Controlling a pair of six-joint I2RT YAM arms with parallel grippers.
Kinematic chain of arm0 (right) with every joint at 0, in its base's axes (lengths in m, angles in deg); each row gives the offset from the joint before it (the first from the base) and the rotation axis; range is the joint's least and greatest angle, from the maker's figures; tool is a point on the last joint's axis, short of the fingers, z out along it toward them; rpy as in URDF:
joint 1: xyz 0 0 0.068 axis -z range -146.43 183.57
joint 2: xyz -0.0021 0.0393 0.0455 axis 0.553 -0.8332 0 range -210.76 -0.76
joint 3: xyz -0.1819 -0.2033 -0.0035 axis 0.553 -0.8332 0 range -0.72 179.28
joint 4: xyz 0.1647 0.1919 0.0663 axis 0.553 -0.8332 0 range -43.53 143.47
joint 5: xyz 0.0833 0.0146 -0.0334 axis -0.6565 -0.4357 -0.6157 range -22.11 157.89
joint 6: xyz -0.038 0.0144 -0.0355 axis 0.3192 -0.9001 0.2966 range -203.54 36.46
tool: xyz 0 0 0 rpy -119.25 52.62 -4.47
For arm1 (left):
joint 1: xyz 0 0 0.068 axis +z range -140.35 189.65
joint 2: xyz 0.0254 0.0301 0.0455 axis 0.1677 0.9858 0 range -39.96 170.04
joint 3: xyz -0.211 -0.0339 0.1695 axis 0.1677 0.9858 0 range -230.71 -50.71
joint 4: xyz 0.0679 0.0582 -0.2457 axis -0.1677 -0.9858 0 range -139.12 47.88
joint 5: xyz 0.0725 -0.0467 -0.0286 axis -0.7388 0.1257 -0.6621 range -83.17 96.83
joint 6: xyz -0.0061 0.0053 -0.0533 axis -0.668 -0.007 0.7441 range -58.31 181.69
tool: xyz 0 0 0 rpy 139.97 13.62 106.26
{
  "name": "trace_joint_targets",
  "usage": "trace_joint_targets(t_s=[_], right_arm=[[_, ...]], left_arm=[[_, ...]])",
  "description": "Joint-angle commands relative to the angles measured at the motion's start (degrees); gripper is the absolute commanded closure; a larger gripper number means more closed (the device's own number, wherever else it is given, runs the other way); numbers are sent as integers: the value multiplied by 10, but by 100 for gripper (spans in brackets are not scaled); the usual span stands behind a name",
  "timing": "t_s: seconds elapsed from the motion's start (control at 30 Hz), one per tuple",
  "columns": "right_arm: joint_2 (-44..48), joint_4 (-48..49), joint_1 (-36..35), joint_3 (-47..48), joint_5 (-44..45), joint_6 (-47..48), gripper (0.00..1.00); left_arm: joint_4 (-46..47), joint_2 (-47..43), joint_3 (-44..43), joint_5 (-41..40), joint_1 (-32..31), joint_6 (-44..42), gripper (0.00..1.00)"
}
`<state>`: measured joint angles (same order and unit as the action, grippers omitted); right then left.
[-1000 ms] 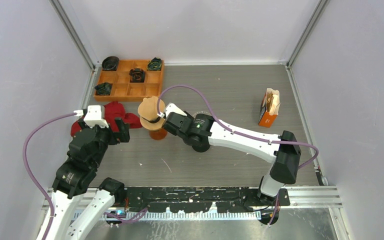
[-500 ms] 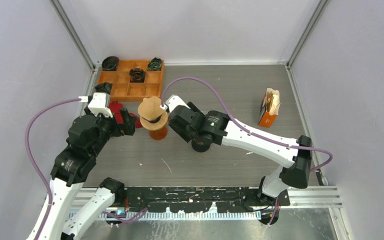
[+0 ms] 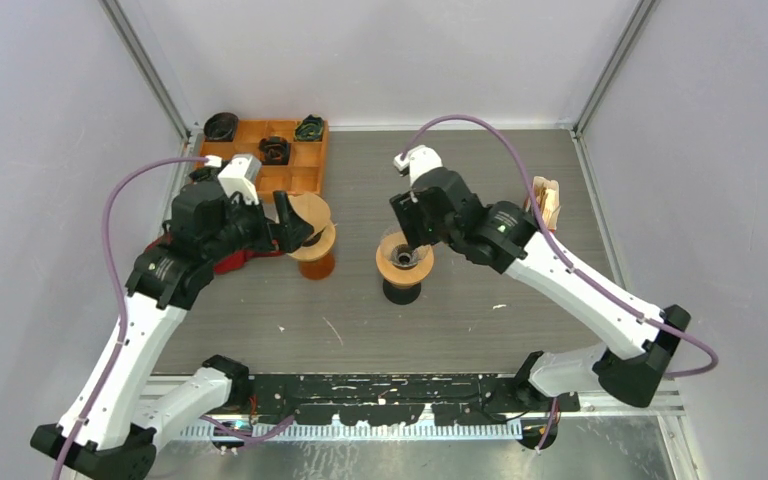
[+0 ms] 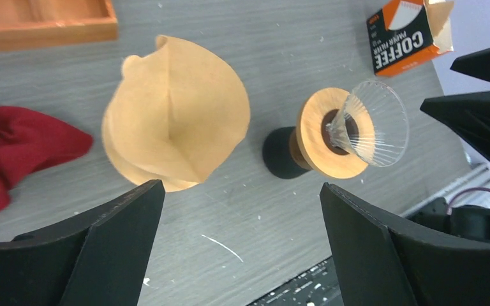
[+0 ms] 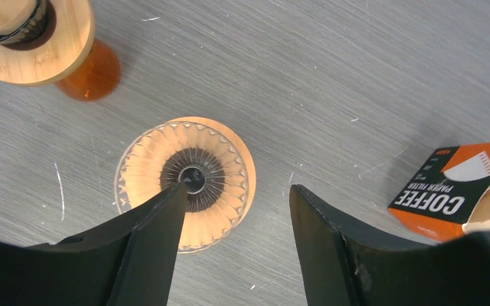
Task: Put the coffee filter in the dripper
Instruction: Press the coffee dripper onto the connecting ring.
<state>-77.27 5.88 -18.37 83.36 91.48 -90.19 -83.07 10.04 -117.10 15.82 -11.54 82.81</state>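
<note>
Left hand point(image 4: 241, 188) is wide open, holding nothing. The coffee filter point(image 4: 175, 121) is just below it, nearer one finger than the other and touching neither. It is opened into a cone and sits in the amber-based dripper point(image 3: 315, 262). A red cloth point(image 4: 13, 153) lies on the table point(image 4: 281, 38) beside that hand, and the wooden tray point(image 3: 260, 160) is beyond it. Right hand point(image 5: 237, 190) is open fairly wide and empty, hovering straight over the glass dripper point(image 5: 194, 169) with its wooden collar and black base. The filter box point(image 5: 450, 191) stands off to this hand's side, well apart.
</note>
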Motion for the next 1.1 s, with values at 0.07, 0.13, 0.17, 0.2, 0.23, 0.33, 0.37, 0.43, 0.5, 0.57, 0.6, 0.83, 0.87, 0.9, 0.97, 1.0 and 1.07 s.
trace_joint_targets(t_s=[0.07, 0.13, 0.17, 0.2, 0.23, 0.33, 0.37, 0.43, 0.5, 0.57, 0.6, 0.83, 0.87, 0.9, 0.97, 1.0, 1.07], right_arm=[[52, 70, 73, -58, -115, -31, 35], [58, 78, 89, -75, -140, -36, 37], [59, 82, 96, -82, -148, -40, 37], [60, 85, 103, -88, -153, -43, 38], [61, 87, 109, -94, -159, -47, 39], [65, 99, 129, -113, -185, -55, 41], [66, 104, 134, -119, -193, -57, 42], [67, 110, 139, -130, -205, -61, 43], [68, 116, 142, -138, -214, -64, 45], [67, 119, 146, -145, -216, -66, 47], [67, 121, 147, -147, -218, -67, 48], [62, 128, 158, -159, -228, -71, 55], [61, 129, 158, -159, -229, -71, 55], [60, 128, 159, -159, -232, -71, 56], [57, 130, 159, -158, -236, -71, 57], [55, 131, 160, -158, -239, -71, 57], [51, 131, 160, -158, -243, -72, 59]], left_arm=[[31, 41, -29, 91, -5, 60, 7], [41, 53, -28, 93, -15, 73, 7], [46, 58, -28, 93, -21, 78, 8], [50, 64, -28, 92, -29, 82, 8], [54, 69, -28, 89, -38, 86, 8], [65, 92, -30, 66, -73, 96, 9], [68, 102, -31, 59, -86, 100, 9], [70, 123, -35, 45, -111, 103, 9], [73, 141, -41, 32, -131, 105, 10], [75, 159, -45, 20, -147, 107, 10], [77, 169, -47, 18, -152, 109, 11], [88, 223, -69, 17, -176, 114, 17], [89, 233, -72, 17, -178, 113, 18], [90, 247, -74, 16, -179, 114, 18], [89, 262, -81, 16, -182, 113, 21], [90, 269, -84, 17, -183, 114, 21], [89, 282, -90, 17, -184, 116, 22]])
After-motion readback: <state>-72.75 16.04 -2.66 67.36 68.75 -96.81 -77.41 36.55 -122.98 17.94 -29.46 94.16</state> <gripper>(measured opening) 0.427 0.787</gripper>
